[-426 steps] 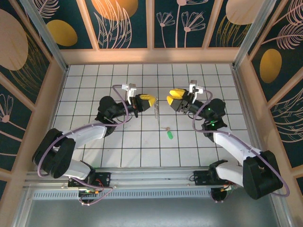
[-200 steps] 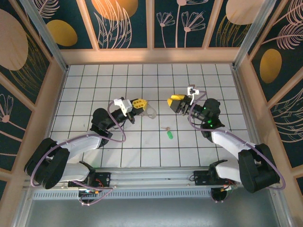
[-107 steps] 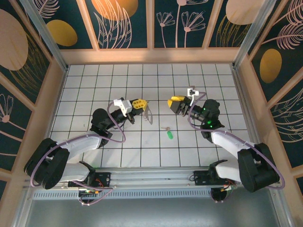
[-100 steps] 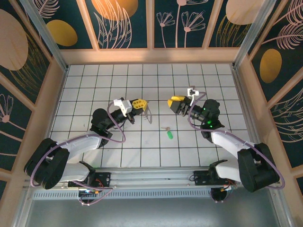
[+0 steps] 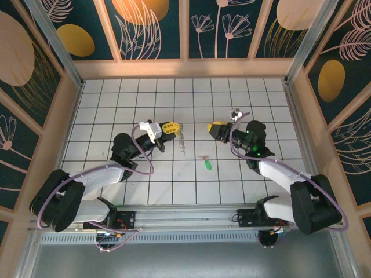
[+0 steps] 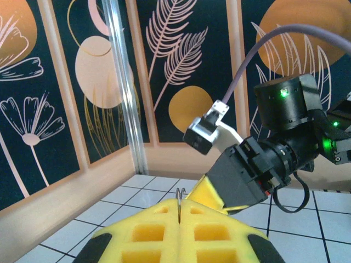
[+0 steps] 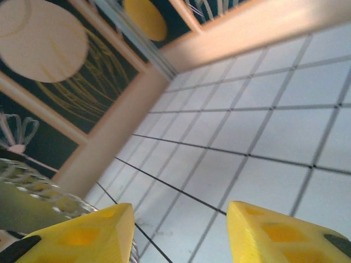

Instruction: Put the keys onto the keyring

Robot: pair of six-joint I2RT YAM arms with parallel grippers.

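My left gripper [image 5: 172,127] is shut on the keyring [image 5: 182,142], a thin silvery loop that hangs edge-on from its yellow fingertips above the tiles. In the left wrist view the ring's wire [image 6: 180,199] pokes up between the closed yellow pads [image 6: 148,227]. My right gripper [image 5: 213,128] faces it about one tile to the right, and its yellow fingers [image 7: 82,235] stand open with nothing between them. The keys [image 5: 207,164], a green plastic head with a small metal piece [image 5: 202,157], lie flat on the floor below and between the two grippers.
White tiled floor [image 5: 174,98] ringed by a wooden rim [image 5: 185,68] and patterned walls. The right arm's black wrist [image 6: 274,148] looms close ahead in the left wrist view. A blurred silvery beaded edge [image 7: 52,200] sits at the left of the right wrist view.
The left arm has shifted slightly with the keyring, which has turned from a visible loop to edge-on. The right gripper has dropped lower. The keys have not moved.
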